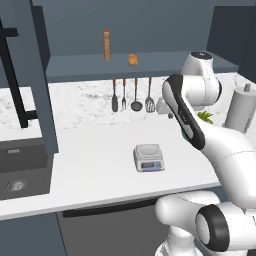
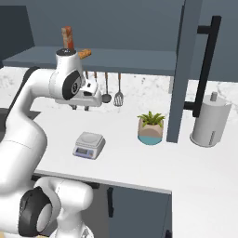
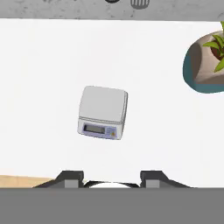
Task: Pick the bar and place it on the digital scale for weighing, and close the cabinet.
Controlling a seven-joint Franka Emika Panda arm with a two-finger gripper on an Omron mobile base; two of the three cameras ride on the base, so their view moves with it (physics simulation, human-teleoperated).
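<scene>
The counter [image 1: 100, 165] is a smooth, matt white, and the wall behind it looks like speckled grey-white stone. The digital scale [image 3: 103, 112] has a light-grey plastic-looking body with a flat, satin silver plate. The cabinet [image 1: 42, 75] is matt slate-blue with a black bar handle [image 2: 204, 65]. The bar [image 1: 132, 59] looks grainy and golden-brown. The hanging utensils [image 1: 131, 95] appear as dark metal, and the plant pot [image 2: 150, 135] is smooth, teal and tan.

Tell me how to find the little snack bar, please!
Look inside the open dark blue cabinet, along its shelf above the white counter. Two things sit there above the hanging utensils. The bar is the small, low, golden-brown lump, right of the tall thin orange box.
</scene>
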